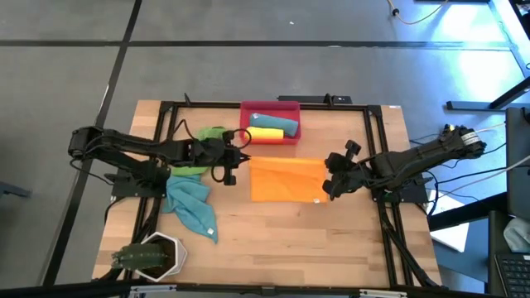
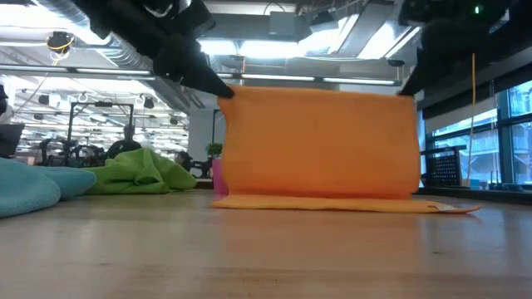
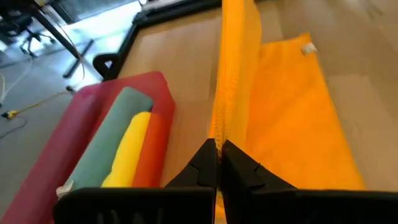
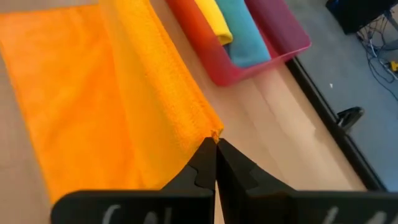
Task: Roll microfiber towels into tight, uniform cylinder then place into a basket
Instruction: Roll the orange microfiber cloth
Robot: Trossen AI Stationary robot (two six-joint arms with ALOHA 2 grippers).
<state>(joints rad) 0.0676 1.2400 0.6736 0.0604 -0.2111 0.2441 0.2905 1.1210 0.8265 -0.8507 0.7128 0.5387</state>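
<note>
A pale wooden-plank counter [image 1: 331,240], framed by black metal rails, is seen from above with two dark arms reaching in from its left and right edges. At the counter's middle, an orange microfiber towel [image 1: 286,180] is held up by two corners: its far edge is lifted into a taut, upright sheet, while its near part lies flat on the wood, with a small white tag at one corner. The fine, nubbly pile of the cloth is shown closely in both wrist views. The left hand [image 3: 217,152] is pinched shut on one raised corner of the orange towel, and the right hand [image 4: 216,149] is pinched shut on the other. A teal towel [image 1: 192,204] is left crumpled in soft folds near the counter's left edge, with a rumpled green towel [image 1: 205,141] lying beyond it. A small rectangular red-pink plastic basket [image 1: 291,111] with low, smooth walls is set at the middle of the far edge; a teal roll [image 1: 272,123] and a yellow roll [image 1: 266,135] are laid side by side in it. A white hexagonal pot [image 1: 167,251] holding a green plant is stood at the near left corner.
</note>
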